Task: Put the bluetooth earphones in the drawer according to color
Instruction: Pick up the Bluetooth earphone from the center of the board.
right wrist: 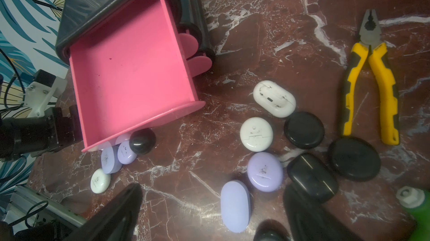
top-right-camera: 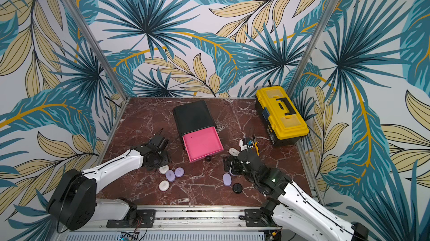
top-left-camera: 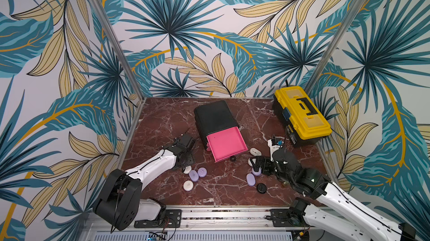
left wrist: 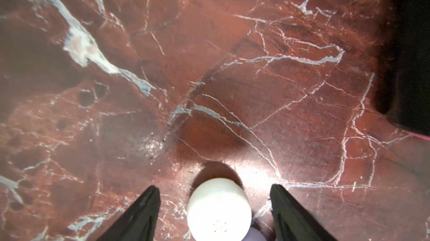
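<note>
- Left gripper (left wrist: 213, 187) stands open astride a white case (left wrist: 218, 209), gripping nothing.
- Right gripper (right wrist: 213, 189) gapes wide and empty beside a lilac case (right wrist: 235, 205).
- Pink drawer (right wrist: 130, 76) is pulled out but bare. All the cases (right wrist: 303, 130) I can see lie on the table (top-left-camera: 221, 195), so sorting looks barely begun.

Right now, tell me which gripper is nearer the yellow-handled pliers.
Right. The right gripper hovers close by the yellow-handled pliers; the left gripper is across the pink drawer from them, straddling a white case.
</note>
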`<state>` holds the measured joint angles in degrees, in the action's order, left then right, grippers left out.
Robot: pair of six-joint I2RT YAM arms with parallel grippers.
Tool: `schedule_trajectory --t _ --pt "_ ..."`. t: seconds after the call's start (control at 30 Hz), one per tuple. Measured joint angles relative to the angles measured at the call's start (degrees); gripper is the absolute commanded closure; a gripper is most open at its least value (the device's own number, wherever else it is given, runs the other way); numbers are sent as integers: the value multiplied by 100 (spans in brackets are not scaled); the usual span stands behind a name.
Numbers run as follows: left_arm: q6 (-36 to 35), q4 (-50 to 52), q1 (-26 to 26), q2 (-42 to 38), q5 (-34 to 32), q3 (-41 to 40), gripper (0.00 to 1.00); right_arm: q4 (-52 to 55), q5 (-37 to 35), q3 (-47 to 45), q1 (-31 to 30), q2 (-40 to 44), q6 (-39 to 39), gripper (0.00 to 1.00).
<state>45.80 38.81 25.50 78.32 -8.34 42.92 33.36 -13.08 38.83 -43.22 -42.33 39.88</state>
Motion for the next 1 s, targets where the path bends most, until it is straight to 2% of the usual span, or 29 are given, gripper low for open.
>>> schedule_trajectory --t 0.17,0.43,0.67,0.83,1.0 --pt "7 -26 33 330 114 -2 22 0 0 -48 0 39 0 1" --pt "136 -42 295 603 160 -2 32 0 0 -76 0 42 2 1" --pt "262 -37 374 623 22 -4 45 0 -20 -142 0 63 9 0" --pt "256 -31 380 634 -87 -2 61 2 -22 -157 0 70 20 0" --pt "170 72 396 597 -197 24 62 0 -24 -197 0 164 22 1"
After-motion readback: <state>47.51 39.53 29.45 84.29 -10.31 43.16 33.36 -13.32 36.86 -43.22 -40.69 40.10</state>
